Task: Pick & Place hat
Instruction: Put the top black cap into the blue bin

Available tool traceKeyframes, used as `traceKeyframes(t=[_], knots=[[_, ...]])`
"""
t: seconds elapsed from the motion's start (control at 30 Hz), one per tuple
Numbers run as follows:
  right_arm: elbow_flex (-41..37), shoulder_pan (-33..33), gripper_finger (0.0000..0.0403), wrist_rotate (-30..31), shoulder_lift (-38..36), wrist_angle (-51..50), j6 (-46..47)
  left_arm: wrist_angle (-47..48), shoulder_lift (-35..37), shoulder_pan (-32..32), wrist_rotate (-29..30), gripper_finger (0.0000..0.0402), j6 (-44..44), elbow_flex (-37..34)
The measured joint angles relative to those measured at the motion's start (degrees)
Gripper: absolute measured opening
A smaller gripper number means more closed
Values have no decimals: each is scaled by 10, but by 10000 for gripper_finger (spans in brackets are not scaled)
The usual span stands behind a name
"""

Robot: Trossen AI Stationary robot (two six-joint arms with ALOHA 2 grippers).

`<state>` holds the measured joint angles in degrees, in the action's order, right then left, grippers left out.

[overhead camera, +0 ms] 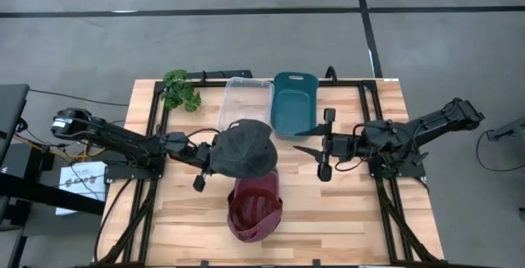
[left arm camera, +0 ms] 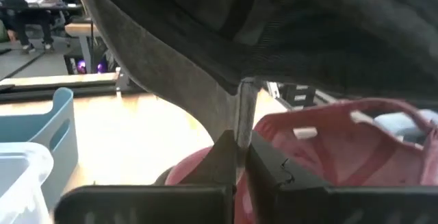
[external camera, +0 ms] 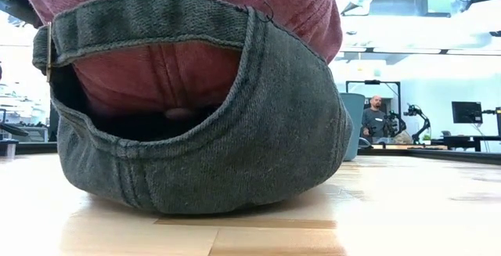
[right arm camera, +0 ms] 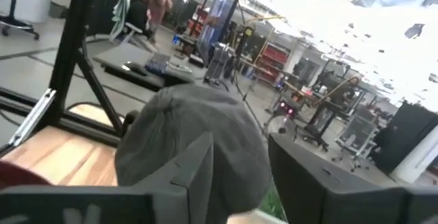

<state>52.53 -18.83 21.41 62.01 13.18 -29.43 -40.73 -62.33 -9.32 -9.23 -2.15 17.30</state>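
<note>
A grey hat (overhead camera: 244, 147) hangs in the air over the table's middle, with my left gripper (overhead camera: 207, 158) shut on its left edge. Below and nearer lies a dark red hat (overhead camera: 254, 206) on the wood, its hollow side up; the left wrist view shows it under the grey one (left arm camera: 328, 142). My right gripper (overhead camera: 316, 147) stands open to the right of the grey hat, apart from it, and sees its crown (right arm camera: 198, 128) ahead. In the low view a cap of grey denim fills the picture, with the red hat showing through its opening. My left gripper pinches a thin edge of the grey hat (left arm camera: 239, 111) between its two fingers (left arm camera: 219, 161). The fingers come level from the table's left. The hat reaches out beyond the fingertips, lifted clear above the red hat.
At the back stand a clear bin (overhead camera: 248, 100) and a teal bin (overhead camera: 294, 102) side by side, with a green plant (overhead camera: 180, 89) to their left. People and equipment show in the room beyond the table.
</note>
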Motion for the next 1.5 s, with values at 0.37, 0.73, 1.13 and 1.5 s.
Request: traceKeyframes(t=[0.37,0.73,1.13,1.5], knots=[[55,25,10,13,86,0,-136,41,0,0,-3,12,-21,1],[358,103,0,-65,247,-375,-182,103,0,0,-28,13,-19,26],[735,154,0,-215,472,-716,-142,112,0,0,-30,14,-19,26],[782,133,0,-364,555,-882,-102,115,0,0,-30,14,-19,26]])
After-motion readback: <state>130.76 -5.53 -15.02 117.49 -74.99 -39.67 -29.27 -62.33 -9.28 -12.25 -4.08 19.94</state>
